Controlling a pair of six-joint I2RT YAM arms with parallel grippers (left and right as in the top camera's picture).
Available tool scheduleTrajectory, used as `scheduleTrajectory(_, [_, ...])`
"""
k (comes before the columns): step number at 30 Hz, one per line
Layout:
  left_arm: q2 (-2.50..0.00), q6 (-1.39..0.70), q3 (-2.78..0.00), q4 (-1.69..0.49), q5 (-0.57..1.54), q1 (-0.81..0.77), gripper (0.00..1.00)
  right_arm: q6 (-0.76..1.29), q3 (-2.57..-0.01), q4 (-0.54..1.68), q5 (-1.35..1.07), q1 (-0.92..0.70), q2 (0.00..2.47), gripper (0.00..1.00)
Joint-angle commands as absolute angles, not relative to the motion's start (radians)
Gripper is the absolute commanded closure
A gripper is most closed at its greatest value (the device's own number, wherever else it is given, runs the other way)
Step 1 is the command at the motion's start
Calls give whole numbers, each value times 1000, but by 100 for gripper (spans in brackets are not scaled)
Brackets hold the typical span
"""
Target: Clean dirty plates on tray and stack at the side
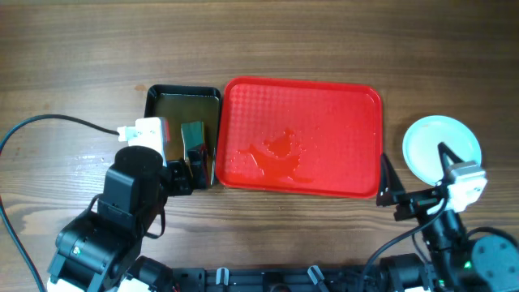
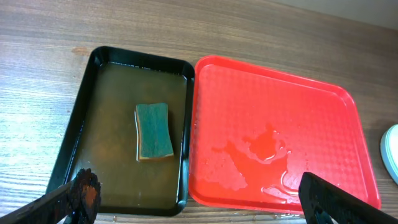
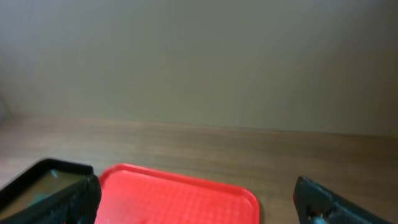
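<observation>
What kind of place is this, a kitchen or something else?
Probably a robot test bench staged for dishwashing, not a real kitchen. A wooden table holds a black rectangular tub of brownish water with a green sponge in it, beside a wet red plastic tray, before a plain wall.

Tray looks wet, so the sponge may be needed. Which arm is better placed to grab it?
Left, probably: the left gripper hangs open over the black tub holding the sponge; the right gripper sits beyond the tray, by the plates.
</observation>
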State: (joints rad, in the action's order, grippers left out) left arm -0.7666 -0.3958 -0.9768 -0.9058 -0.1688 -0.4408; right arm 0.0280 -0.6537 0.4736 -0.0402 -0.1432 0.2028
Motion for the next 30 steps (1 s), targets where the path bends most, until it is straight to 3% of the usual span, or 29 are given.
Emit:
scheduleTrajectory(1, [-766,-405,-969,-904,-188,-447,0,1,-480,323,-22,-146,89,0])
scheduleTrajectory(5, [-766,-405,-969,-904,-188,-447,0,4,-293,91,-23,-119,6,0])
scheduleTrajectory(15, [-766,-405,-969,-904,-188,-447,0,0,-13,-257,-22,-81,3,1])
scheduleTrajectory(23, [-766,-405,-969,-904,-188,-447,0,-50,-5,-7,-47,-80,3,1])
scheduleTrajectory(30, [-766,-405,-969,-904,-188,-447,0,-49,-5,-1,-60,-80,4,0])
